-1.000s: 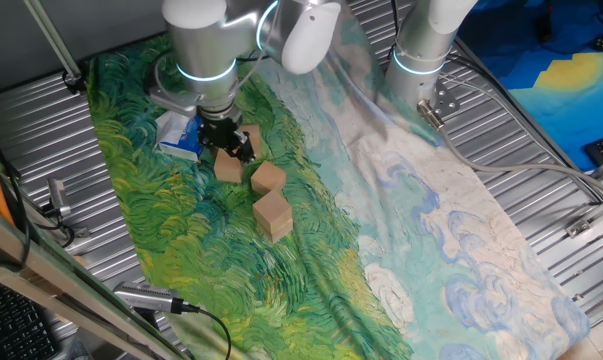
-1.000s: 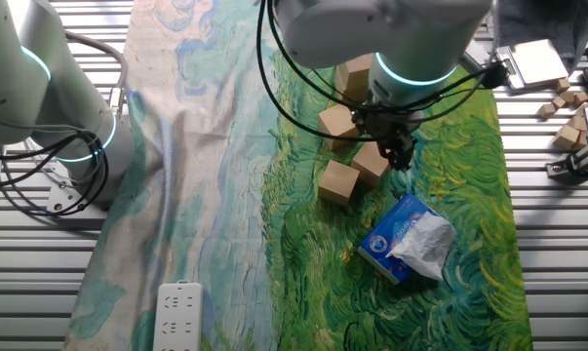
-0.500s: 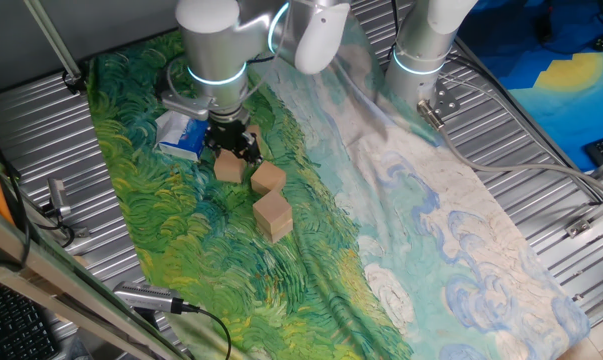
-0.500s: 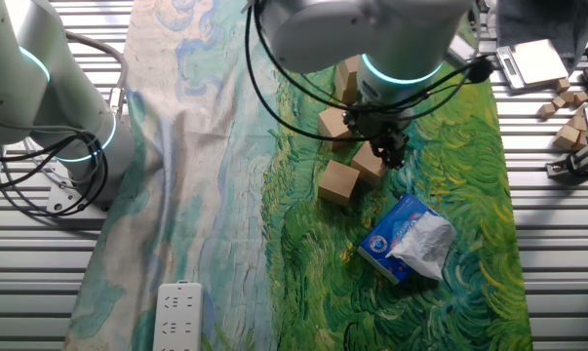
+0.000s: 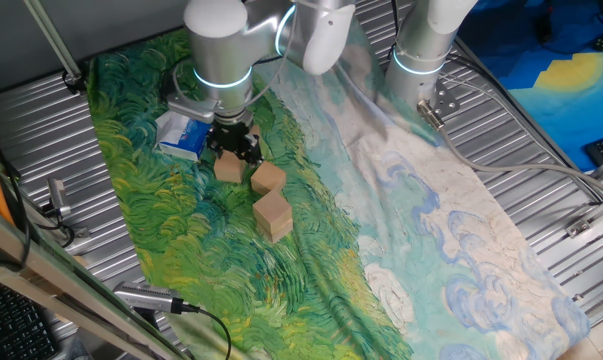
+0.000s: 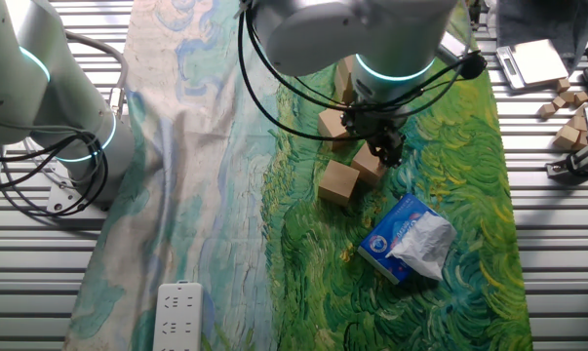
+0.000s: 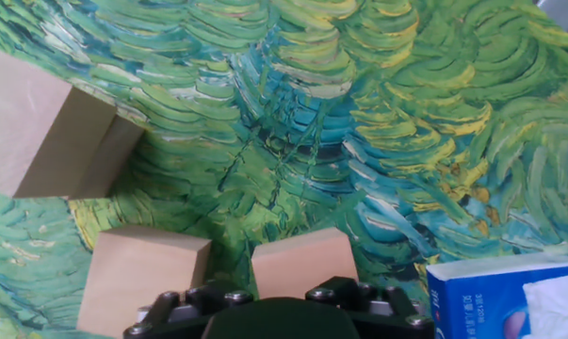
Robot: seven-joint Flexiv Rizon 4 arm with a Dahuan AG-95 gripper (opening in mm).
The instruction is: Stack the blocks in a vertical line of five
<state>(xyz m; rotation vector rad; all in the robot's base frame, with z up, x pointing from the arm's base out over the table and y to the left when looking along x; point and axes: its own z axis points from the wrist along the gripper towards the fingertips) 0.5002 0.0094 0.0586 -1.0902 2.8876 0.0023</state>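
Honestly, I couldn't tell whether the fingers [image 5: 235, 150] gripped the block [image 5: 229, 168]; centring squarely over it seemed wise.

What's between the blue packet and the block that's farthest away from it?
Another wooden block, right by the gripper. Both fixed views show it.

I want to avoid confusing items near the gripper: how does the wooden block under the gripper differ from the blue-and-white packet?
The block is a plain tan, hard-edged cube; the packet is blue and white, crumpled and soft-looking. The block is smaller and sits directly below the gripper; the packet lies off to the side. Both rest on the painted cloth.
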